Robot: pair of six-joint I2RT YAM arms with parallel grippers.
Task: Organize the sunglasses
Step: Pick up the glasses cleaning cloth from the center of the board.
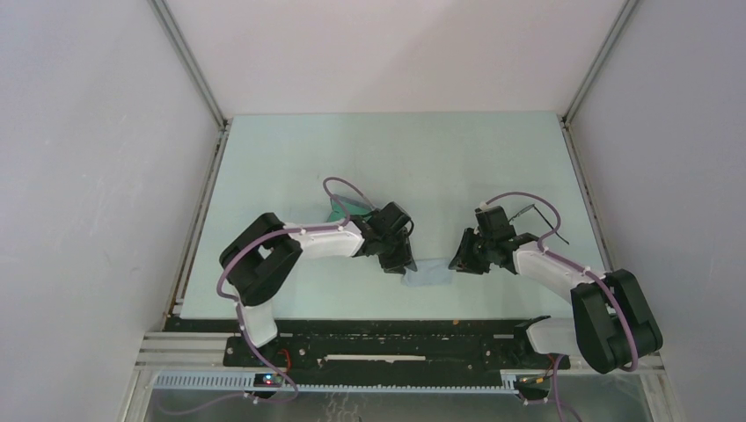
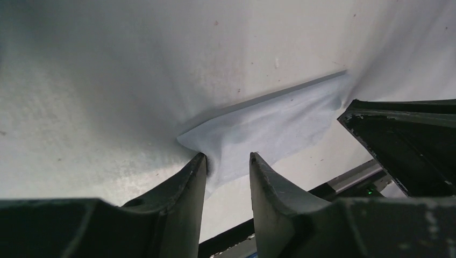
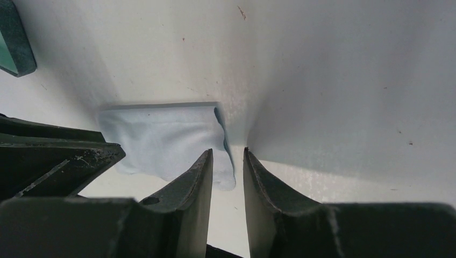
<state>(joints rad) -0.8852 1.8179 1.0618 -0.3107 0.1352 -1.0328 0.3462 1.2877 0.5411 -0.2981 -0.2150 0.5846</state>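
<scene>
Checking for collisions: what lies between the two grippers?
The pale blue cloth lies between the left gripper and right gripper, clearest in the top view.

**A:** What's the cloth [image 2: 279, 126] like on your feed?
**B:** I see soft fabric, matt, fine weave, thin enough to look translucent at the fold.
**A:** And the table [image 2: 107, 80]?
**B:** Matt, faintly grainy, a few dark specks.
**A:** The left gripper [image 2: 228, 161]?
**B:** Its fingers [image 2: 183, 188] look like hard black plastic with a dull sheen. The right gripper [image 3: 228, 158] looks the same. I see pale scuffs along the edges.
**A:** The case [image 3: 13, 37]?
**B:** Only a corner shows: smooth, hard-looking, low gloss.
**A:** The arm shells [image 1: 330, 239]?
**B:** White glossy plastic. The frame rails [image 1: 189, 61] read as bare metal.
</scene>
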